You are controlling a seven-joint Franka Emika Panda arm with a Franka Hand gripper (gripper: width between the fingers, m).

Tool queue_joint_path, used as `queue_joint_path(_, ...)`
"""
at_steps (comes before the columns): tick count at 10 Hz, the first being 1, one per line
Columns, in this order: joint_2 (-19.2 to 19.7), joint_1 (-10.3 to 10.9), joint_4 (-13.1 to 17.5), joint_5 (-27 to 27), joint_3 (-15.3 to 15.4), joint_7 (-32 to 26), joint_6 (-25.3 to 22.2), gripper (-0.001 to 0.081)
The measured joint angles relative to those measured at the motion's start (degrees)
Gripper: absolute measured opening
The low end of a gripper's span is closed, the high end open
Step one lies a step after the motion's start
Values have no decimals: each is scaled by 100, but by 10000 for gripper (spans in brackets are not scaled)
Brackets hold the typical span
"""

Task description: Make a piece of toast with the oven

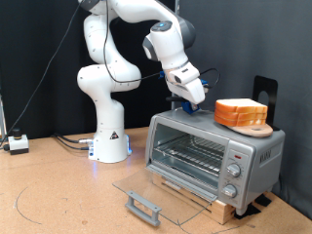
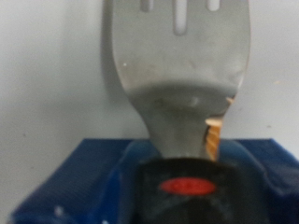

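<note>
End effector (image 1: 191,100): you are seeing it hovering over the back of the oven's top, and it is gripping a spatula by its black handle, fingers closed on it.
Arm (image 1: 105,78): it is standing on the desk at the exterior view's left and reaching over toward the oven.
Desk (image 1: 58,195): it is carrying the arm and the oven.
Oven (image 1: 210,154): it is sitting with its glass door (image 1: 146,191) lying open, and the wire rack is showing inside.
Stack of bread slices (image 1: 241,113): it is resting on the oven's top, at the exterior view's right.
Spatula (image 2: 177,56): in the wrist view its slotted metal blade is filling the frame, with a sliver of crust (image 2: 213,138) peeking beside its neck; you can see no slice lying on it.
</note>
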Motion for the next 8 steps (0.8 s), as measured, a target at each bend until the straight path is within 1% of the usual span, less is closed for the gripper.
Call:
queue_joint_path(2, -276, 0, 105, 45, -456, -24, -468, 395)
queue_joint_path(3, -425, -6, 171, 2, -705, -26, -808, 395)
queue_joint_path(4, -553, -13, 195, -19, -878, -26, -1072, 395)
queue_joint_path(5, -533, -16, 200, -21, -835, -19, -1040, 395)
queue_joint_path(6, -528, -37, 199, -12, -820, 0, -909, 395)
queue_joint_path(7, -540, -129, 186, -11, -861, 10, -717, 395)
queue_joint_path(8, -558, -295, 179, -41, -945, 8, -638, 395)
